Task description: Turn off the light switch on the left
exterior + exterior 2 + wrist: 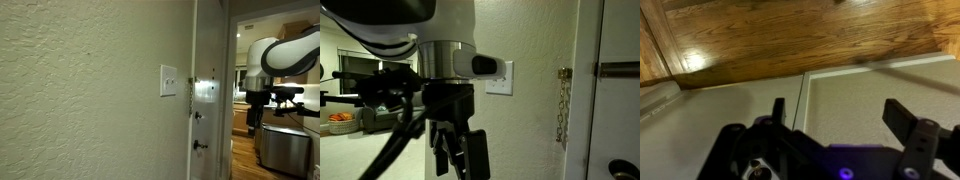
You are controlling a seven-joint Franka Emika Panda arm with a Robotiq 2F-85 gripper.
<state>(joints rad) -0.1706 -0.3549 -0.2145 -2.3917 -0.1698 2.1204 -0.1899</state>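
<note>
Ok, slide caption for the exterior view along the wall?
White rectangular light switch plate on textured pale wall; white robot arm and black gripper in front of the doorway, clear of the plate.

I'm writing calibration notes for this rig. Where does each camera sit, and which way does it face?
Exterior view: beside the cream textured wall, looking along it at the small white rectangular switch plate and white door; the white robot arm and its hand show on the right.
Exterior view: close behind the arm, facing the wall; the arm overlaps the switch plate, with the hand below.
Wrist view: looks down at the brown wooden floor; the open hand shows.
Shared: both exterior views show the switch plate and brass-coloured chain.
</note>
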